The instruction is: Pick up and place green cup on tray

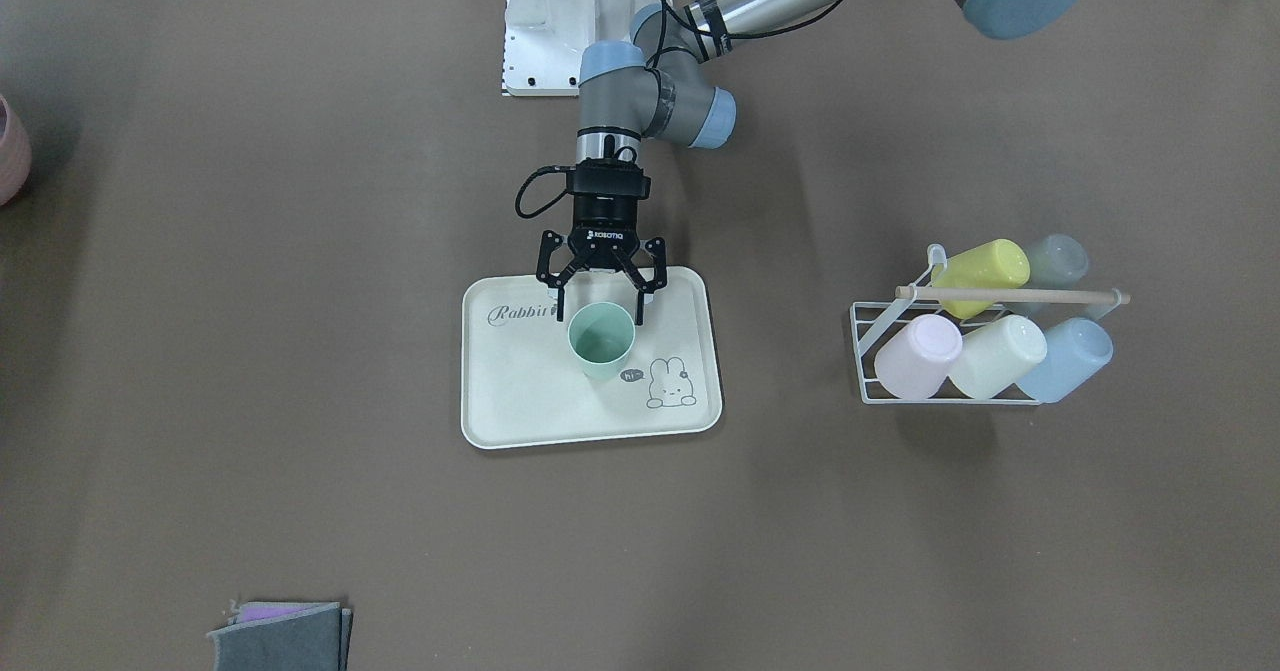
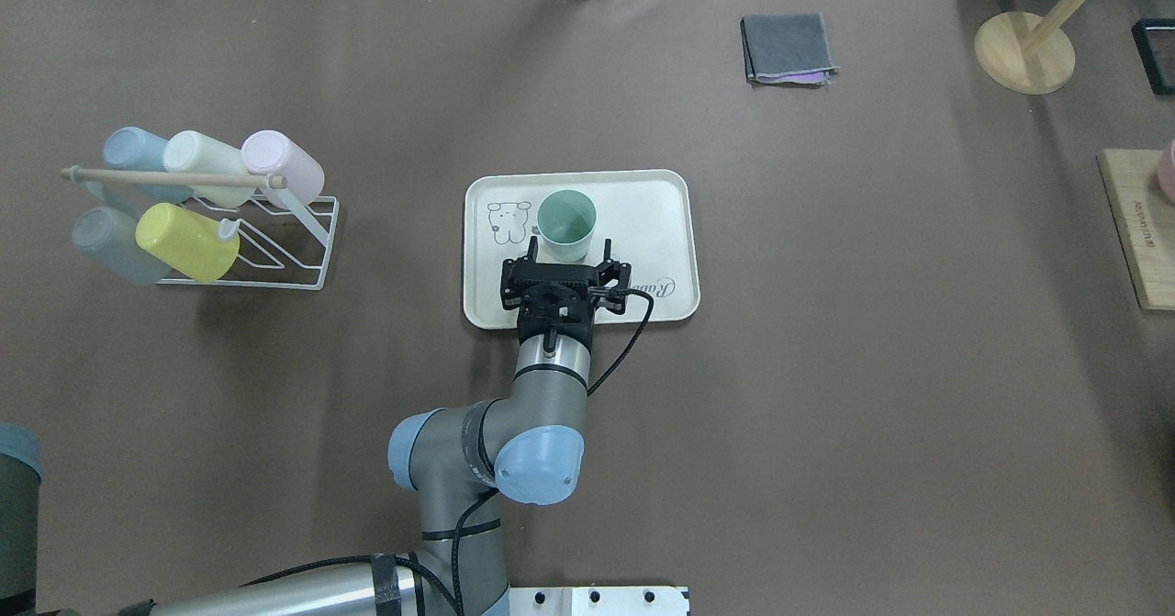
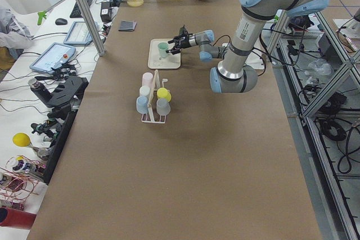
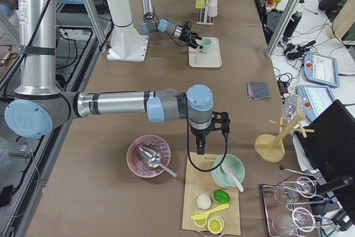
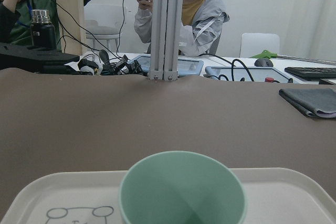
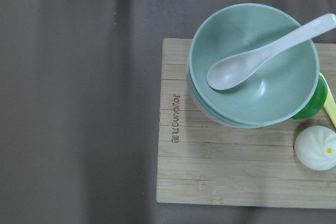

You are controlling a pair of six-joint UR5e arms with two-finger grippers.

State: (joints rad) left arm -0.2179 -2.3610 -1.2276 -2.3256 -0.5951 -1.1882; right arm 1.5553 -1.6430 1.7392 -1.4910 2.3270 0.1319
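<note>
Small mint-green plastic tumbler (image 2: 566, 221) stands upright on cream rectangular plastic tray (image 2: 663, 221). Left hand (image 2: 568, 252) spread open, fingers (image 2: 531, 249) flanking tumbler. Right hand (image 4: 198, 149) far from tray; open.

You can read "Rabbit" and "hi" on the tray (image 1: 530, 401), "ROBOTIQ" on the left gripper (image 1: 600, 313), and "Joyoung" on the wooden board (image 6: 226, 166).

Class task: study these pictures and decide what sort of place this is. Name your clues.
Probably a robotics lab: a robot arm works over a tray on a long table, operators sit nearby, and what looks like a teach pendant lies among cables.
</note>
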